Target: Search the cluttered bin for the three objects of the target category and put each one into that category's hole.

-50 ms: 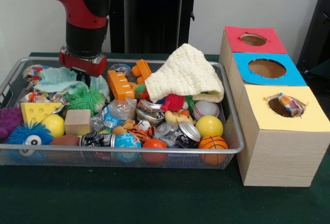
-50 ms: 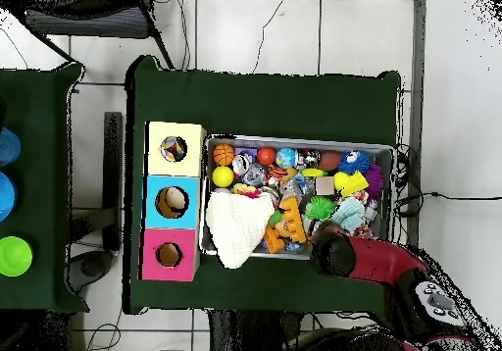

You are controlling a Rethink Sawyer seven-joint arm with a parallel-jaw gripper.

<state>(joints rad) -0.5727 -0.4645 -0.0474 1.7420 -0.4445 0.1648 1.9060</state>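
Far left in front view: purple spiky toy [image 1: 9, 120], blue fuzzy ball [image 1: 28, 134], yellow wedge [image 1: 37, 112]. Above, red arm [image 1: 82, 7] down into bin [image 1: 233, 131], gripper [image 1: 82, 72] buried among cloths; open or shut, cannot tell. Mid-bin to right end: orange blocks [image 1: 124, 82], cream cloth [image 1: 185, 74], cans [image 1: 186, 134], yellow ball [image 1: 209, 126], basketball [image 1: 212, 142]. Right: boxes with holes, red [image 1: 253, 39], blue [image 1: 266, 68], yellow [image 1: 282, 112] with cloth scrap [image 1: 290, 105] inside.

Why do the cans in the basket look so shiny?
In the front view, room light glints off the crushed cans and crinkly wrappers in the wire bin. In the overhead view, they are too small to show any glare.
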